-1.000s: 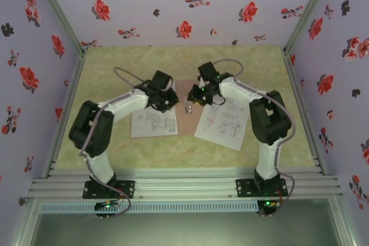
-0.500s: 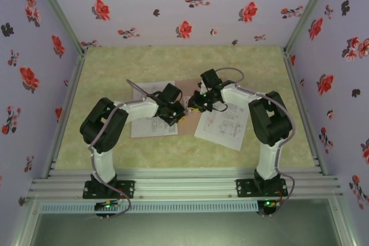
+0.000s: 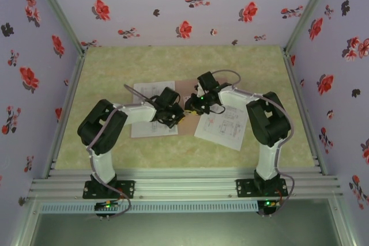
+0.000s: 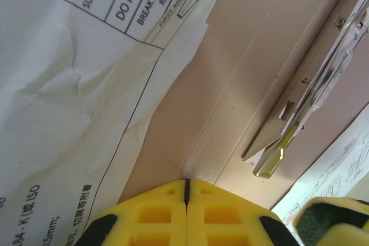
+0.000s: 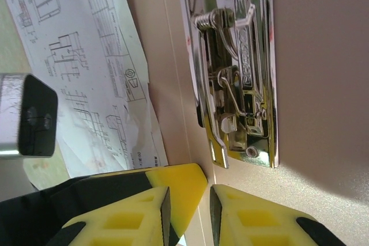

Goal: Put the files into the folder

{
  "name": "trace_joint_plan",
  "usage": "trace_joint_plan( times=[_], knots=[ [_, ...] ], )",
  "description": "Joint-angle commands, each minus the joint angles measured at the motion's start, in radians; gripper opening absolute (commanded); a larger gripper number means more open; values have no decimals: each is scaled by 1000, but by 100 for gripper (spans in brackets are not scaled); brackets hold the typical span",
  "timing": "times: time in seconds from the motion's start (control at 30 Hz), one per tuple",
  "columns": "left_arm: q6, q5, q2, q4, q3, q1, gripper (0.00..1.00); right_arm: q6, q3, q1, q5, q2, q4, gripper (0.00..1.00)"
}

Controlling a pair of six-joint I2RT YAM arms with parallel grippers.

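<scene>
The pinkish-brown folder [image 3: 187,128] lies open and flat in the middle of the table, with its metal clip [image 5: 237,73] just right of the spine crease. One printed file [image 3: 151,126] lies over its left edge and another file [image 3: 222,126] over its right. My left gripper [image 4: 187,184] is shut with nothing in it, its yellow tips down on the folder [image 4: 230,79] at the crease, below the clip [image 4: 311,102]. My right gripper [image 5: 187,200] hovers just short of the clip, jaws a narrow gap apart and empty. The left gripper's fingertip [image 5: 181,180] sits near it.
Both grippers [image 3: 185,110] meet tip to tip over the folder's centre, arms bent inward from either side. The left file [image 4: 69,84] is creased near the folder edge. Floral walls close off the green mat [image 3: 115,67] on three sides.
My left gripper has come down onto the folder's crease, beside the right gripper. The right gripper has shifted slightly left, toward the clip's near end.
</scene>
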Motion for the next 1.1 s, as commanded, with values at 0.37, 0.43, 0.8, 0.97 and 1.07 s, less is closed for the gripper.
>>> trace_joint_plan(
  times=[0.37,0.43,0.8,0.97,1.07],
  knots=[
    [5,-19,10,-83,-46,-8,0,-19,18,9,4,77,8,28],
    [4,-19,9,-85,-48,-8,0,-19,31,11,4,84,7,27],
    [11,-19,7,-93,-48,-9,0,1,62,12,3,96,26,18],
    [12,-20,8,-97,-45,-9,0,-2,74,14,10,105,9,7],
    [15,-24,6,-106,-43,-8,0,-6,66,15,25,95,-9,0]
  ],
)
